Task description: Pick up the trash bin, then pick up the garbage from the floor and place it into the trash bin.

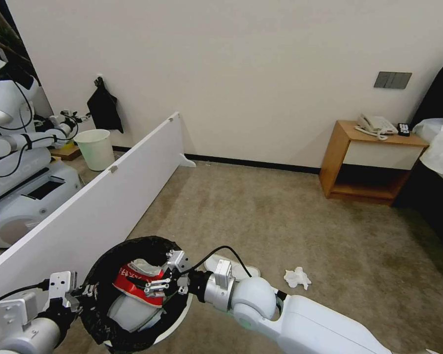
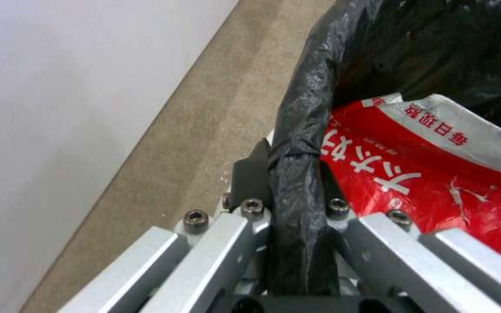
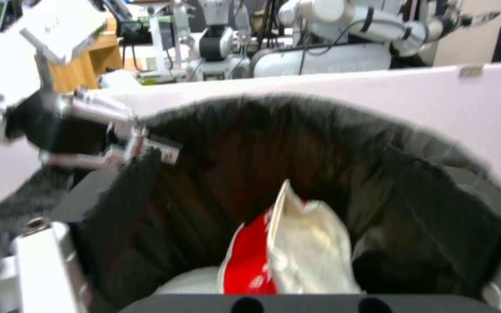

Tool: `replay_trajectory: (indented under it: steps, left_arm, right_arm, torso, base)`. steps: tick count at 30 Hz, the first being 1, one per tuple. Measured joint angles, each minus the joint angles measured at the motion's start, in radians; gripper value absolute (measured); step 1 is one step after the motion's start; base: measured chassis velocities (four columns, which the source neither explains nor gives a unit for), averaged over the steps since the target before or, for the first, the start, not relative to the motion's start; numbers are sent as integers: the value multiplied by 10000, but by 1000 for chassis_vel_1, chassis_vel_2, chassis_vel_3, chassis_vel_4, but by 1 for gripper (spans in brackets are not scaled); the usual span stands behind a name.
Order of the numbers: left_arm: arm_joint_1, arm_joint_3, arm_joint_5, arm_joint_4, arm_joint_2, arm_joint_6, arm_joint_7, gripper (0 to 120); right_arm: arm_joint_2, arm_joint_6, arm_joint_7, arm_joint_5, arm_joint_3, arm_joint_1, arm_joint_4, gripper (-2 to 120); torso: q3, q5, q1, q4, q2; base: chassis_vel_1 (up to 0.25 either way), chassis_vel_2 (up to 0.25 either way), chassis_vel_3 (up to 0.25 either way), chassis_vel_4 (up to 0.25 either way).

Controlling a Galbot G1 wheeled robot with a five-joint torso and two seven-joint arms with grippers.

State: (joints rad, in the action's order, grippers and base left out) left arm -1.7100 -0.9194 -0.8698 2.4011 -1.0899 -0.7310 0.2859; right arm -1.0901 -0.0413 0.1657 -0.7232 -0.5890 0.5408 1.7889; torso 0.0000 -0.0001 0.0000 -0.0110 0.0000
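My left claw [image 2: 297, 217] pinches the trash bin [image 1: 133, 295] by its bagged rim; my right claw [image 1: 170, 275], spread, hovers over the packet [image 1: 138, 282] inside (light, crinkly). The tissue [image 1: 297, 278], soft and flimsy, lies on the floor.

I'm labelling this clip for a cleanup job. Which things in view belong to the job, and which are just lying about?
Job: trash bin, held at its rim by the left gripper; red-white packet inside; right gripper over it; tissue and slipper on the floor.

Lying about: pale bin, nightstand, phone, white board.
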Motion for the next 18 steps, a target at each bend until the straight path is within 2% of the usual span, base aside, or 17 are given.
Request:
replay_trajectory:
  steps: [14, 18]
  left_arm:
    - [-25, -23, 20, -2, -37, -5, 9, 3]
    - [-46, -43, 55, 6, -89, -7, 14, 3]
  right_arm:
    - [155, 300, -49, 31, 545, -23, 264, 100]
    - [208, 604, -359, 35, 1242, 160, 324, 100]
  torso:
    - [0, 0, 0, 0, 0]
    - [0, 1, 0, 2, 0]
  base:
    - [0, 0, 0, 0]
    - [0, 0, 0, 0]
